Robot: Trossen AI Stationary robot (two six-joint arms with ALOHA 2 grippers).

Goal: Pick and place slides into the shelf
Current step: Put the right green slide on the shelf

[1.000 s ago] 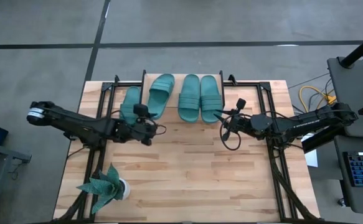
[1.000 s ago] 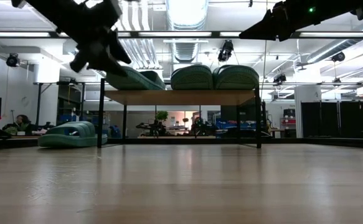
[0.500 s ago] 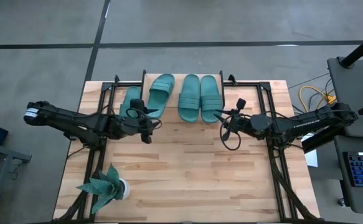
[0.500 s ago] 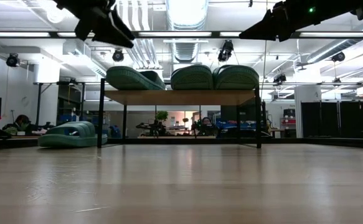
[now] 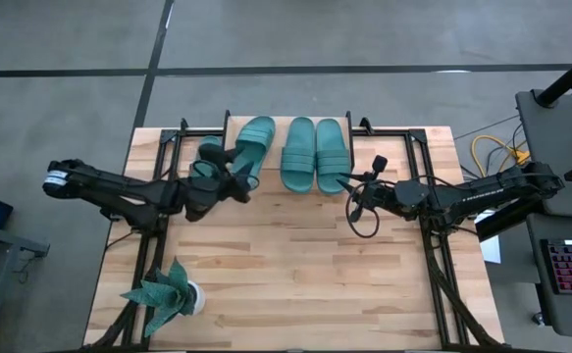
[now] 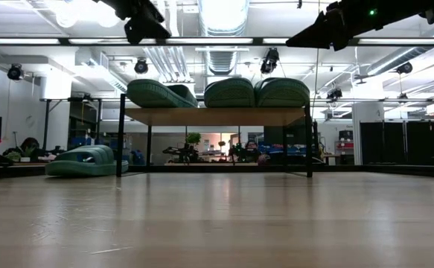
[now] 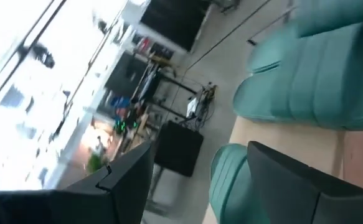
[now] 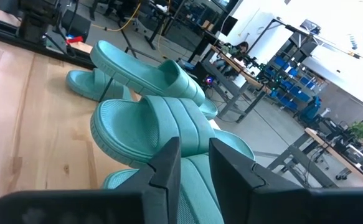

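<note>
- Wooden tabletop (image 5: 295, 265) is filling the middle of the high view, with grey floor around it and a workshop hall showing beyond it in the low view.
- Shelf (image 6: 215, 115) is standing at the far edge of the table, its plank top resting on thin black legs.
- Three slides are lying on the shelf top: one (image 5: 253, 147) angled at the left end, and two (image 5: 298, 154) (image 5: 332, 154) side by side and touching at the right.
- Fourth slide (image 6: 83, 161) is resting on the tabletop just beside the shelf's left legs; in the high view it is mostly hidden under the left arm.
- Left gripper (image 5: 238, 182) is hovering raised near the shelf's left end, over the fourth slide, with its fingers standing apart and holding nothing.
- Right gripper (image 5: 364, 186) is waiting in the air just off the shelf's right end, near the rightmost slide; its fingers (image 8: 169, 163) are showing a narrow gap with nothing between them.
- Potted plant (image 5: 166, 294) is sitting at the near left corner, well apart from the shelf.
</note>
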